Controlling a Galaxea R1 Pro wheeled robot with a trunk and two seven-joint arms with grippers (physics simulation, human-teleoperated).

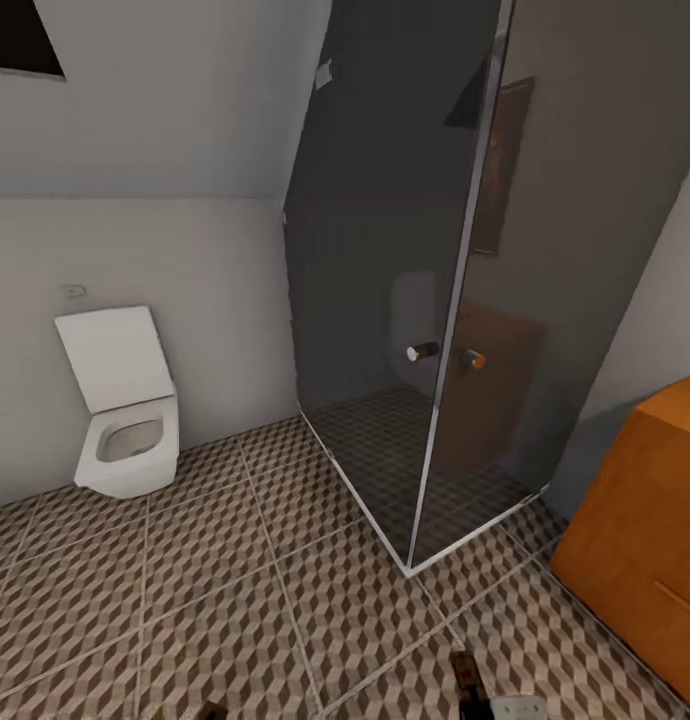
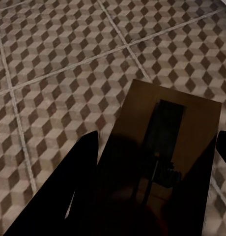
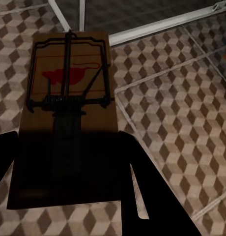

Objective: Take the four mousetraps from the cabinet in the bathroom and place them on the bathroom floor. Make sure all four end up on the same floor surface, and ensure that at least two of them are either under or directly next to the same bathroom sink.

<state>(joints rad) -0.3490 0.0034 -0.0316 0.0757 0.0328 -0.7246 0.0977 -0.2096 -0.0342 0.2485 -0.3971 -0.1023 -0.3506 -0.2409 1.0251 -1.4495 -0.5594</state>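
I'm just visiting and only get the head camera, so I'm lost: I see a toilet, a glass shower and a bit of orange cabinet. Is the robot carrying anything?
Observer: Yes. In the right wrist view, a mousetrap sits between the right gripper's fingers, red spot up.
Operator: And the other arm?
Observer: The left gripper holds a second mousetrap, a brown board with a dark metal part.
Operator: What's underneath them?
Observer: The cube-patterned bathroom floor; near the right trap runs the shower's pale base rail.
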